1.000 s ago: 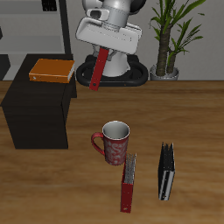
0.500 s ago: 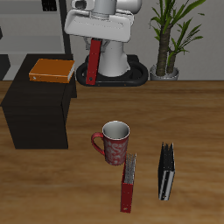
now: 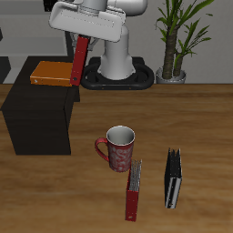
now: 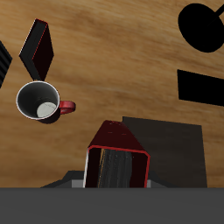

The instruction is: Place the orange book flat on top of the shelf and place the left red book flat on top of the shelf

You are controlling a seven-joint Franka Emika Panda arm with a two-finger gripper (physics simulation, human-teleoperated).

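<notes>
The worktop [image 3: 196,109] looks like wood, its grain streaked, with a low sheen. The shelf [image 3: 36,114] is matt black, smooth. The red book [image 3: 79,58] in my jaws has a smooth, slightly glossy cover and pale paper-like page edges. The orange book [image 3: 53,72] looks smooth and matt. The mug [image 3: 119,148] has a patterned red outside and a glazed white inside.

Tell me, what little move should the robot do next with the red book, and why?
Probably carry it a bit farther over the shelf. The tool holds the left red book dangling just past the shelf's edge, beside the orange book already lying flat.
</notes>
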